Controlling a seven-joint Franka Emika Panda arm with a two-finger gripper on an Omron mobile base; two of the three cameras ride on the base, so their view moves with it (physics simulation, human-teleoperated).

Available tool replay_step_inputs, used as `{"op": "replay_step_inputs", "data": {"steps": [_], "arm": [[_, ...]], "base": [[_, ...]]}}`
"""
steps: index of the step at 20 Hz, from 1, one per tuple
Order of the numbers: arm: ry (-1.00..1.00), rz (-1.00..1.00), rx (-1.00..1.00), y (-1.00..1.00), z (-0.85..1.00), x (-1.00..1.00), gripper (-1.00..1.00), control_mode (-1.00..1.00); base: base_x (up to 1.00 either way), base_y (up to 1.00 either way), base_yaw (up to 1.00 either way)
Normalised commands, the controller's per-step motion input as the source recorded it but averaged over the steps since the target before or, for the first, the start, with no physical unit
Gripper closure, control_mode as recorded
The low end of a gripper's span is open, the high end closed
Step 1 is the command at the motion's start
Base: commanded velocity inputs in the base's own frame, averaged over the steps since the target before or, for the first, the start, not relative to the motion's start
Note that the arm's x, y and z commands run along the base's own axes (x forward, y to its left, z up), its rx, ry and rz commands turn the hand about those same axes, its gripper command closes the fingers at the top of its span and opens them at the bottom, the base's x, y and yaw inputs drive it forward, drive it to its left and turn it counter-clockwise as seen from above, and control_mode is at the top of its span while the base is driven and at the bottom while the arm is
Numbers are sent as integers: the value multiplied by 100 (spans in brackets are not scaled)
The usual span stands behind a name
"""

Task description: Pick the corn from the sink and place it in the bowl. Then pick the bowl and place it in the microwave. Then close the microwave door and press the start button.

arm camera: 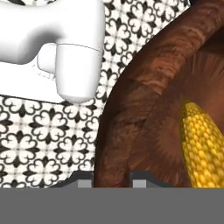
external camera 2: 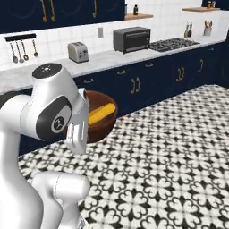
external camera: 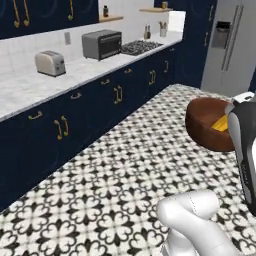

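The reddish-brown bowl (external camera: pixel 205 125) (external camera 2: pixel 102 127) hangs in the air above the tiled floor, beside my arm. The yellow corn (external camera: pixel 220 124) (external camera 2: pixel 101 113) (arm camera: pixel 202 146) lies inside it. In the hand view my gripper (arm camera: pixel 112 181) is shut on the bowl (arm camera: pixel 131 109), with the rim between the two dark fingertips (arm camera: pixel 85 180). In both base views my white forearm and hand cover the gripping point. The sink and the microwave are out of view.
Navy cabinets (external camera: pixel 90 117) under a marble counter (external camera: pixel 30 87) run along the left. On the counter stand a toaster (external camera: pixel 50 63) and a small grey oven box (external camera: pixel 101 44); a cooktop (external camera: pixel 141 47) is further along. A grey fridge (external camera: pixel 230 45) stands at the far right.
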Motion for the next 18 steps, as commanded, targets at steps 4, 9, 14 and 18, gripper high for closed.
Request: {"op": "replay_step_inputs", "data": {"steps": [4, 9, 14, 18], "arm": [[0, 0, 0, 0, 0, 0, 100, 100], [0, 0, 0, 0, 0, 0, 100, 100], [0, 0, 0, 0, 0, 0, 100, 100], [0, 0, 0, 0, 0, 0, 100, 100]], "base": [[0, 0, -100], [0, 0, -99], [36, -14, -70], [100, -28, -10]]}}
